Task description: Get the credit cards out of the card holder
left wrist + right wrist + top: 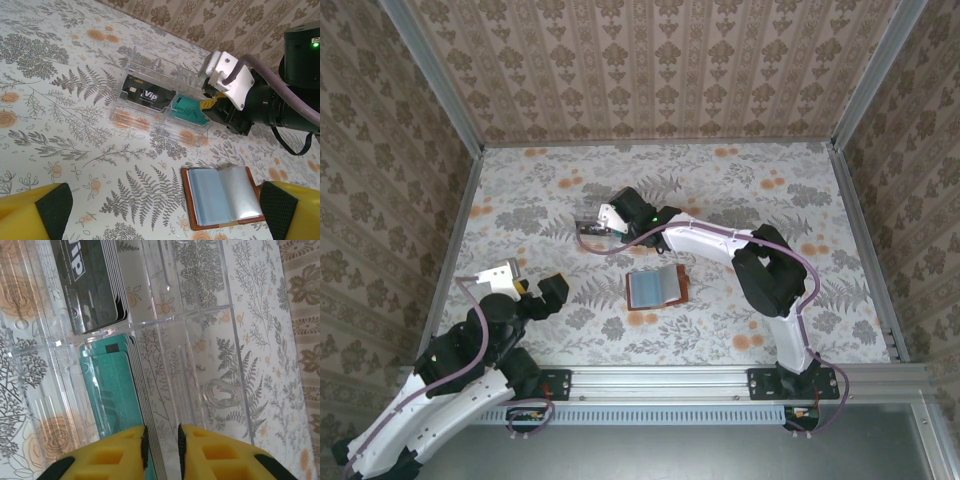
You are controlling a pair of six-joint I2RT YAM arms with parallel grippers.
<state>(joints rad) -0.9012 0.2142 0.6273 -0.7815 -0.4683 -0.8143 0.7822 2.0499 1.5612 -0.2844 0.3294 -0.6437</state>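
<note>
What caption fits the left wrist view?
Right pincer at the end of a clear tray holding black cards and teal cards; wallet lies open nearby.

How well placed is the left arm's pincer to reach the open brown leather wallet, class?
Probably yes: the open left pincer faces the brown leather wallet across bare floral tabletop, while the right arm is off over the clear plastic tray.

Wallet [225,196] open, seemingly empty; cards [150,96] apart.
</note>
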